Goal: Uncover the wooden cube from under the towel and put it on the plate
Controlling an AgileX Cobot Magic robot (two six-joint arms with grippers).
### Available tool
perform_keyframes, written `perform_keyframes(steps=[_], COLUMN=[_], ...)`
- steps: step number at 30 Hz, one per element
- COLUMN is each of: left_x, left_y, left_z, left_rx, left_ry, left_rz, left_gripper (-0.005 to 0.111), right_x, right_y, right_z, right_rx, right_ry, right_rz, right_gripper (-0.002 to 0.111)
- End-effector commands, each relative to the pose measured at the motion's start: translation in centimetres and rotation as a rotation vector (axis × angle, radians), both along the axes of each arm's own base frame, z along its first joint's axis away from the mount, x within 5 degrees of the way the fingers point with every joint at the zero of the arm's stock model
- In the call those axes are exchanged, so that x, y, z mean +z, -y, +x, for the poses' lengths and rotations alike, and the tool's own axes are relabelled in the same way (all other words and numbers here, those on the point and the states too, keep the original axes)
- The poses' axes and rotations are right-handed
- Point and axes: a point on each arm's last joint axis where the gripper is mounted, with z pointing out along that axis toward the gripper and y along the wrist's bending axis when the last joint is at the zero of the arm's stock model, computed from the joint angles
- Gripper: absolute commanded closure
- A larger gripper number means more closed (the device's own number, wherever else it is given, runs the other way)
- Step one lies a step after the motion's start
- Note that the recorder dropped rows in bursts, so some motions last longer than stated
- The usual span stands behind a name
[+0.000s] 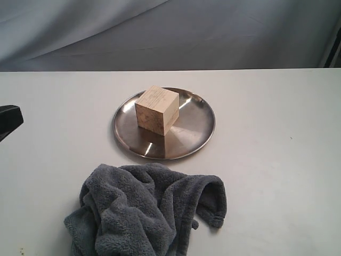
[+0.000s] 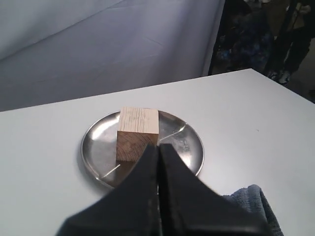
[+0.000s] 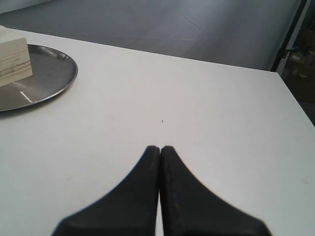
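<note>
The pale wooden cube [image 1: 156, 110] stands uncovered on the round steel plate [image 1: 194, 130], a little left of the plate's middle. The dark grey towel [image 1: 144, 210] lies crumpled on the table in front of the plate, apart from it. My left gripper [image 2: 158, 147] is shut and holds nothing; the cube [image 2: 138, 133] and plate [image 2: 189, 147] lie beyond its tips, and a towel corner [image 2: 253, 202] shows beside it. Only a black part of the left arm [image 1: 8, 120] shows at the exterior view's left edge. My right gripper [image 3: 160, 149] is shut and empty over bare table, well away from the plate [image 3: 49, 76] and cube [image 3: 14, 61].
The white table [image 1: 277, 160] ends at a far edge against a grey backdrop cloth [image 1: 170, 32]. In the right wrist view the table's far edge [image 3: 236, 66] meets the grey backdrop cloth.
</note>
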Motion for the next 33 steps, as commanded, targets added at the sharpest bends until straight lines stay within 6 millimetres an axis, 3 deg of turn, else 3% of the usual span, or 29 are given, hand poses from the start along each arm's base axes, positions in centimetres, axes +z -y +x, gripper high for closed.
perform_keyframes(steps=[1,6,9,16,21,33], left_x=[0.2,0.0,-0.5,-2.9,-4.4,-7.5], left_y=[-0.3,-0.7,-2.0,-4.9,-5.8,-6.3], left_z=[-0.5,-0.5,-1.0,-4.7,-6.5,-6.1], left_rx=[-0.010,-0.020,0.067,0.297,0.442,0.514], left_ry=[0.041,0.135,0.155,0.238,0.328,0.261], left_rz=[0.026,0.202,0.193,0.130,0.097,0.092], left_gripper=[0.107,0.107,0.107,0.107,0.107,0.107], right_x=[-0.1,-0.1,-0.1,-0.1,-0.1,-0.1], right_y=[0.0,0.0,0.0,0.0,0.0,0.0], right_z=[0.0,0.0,0.0,0.0,0.0,0.0], right_rx=[0.001,0.001,0.001,0.001,0.001,0.001], right_ry=[0.006,0.006,0.006,0.006,0.006,0.006], right_rz=[0.002,0.002,0.002,0.002,0.002,0.002], right_gripper=[0.108,0.108,0.108,0.108,0.108,0.108])
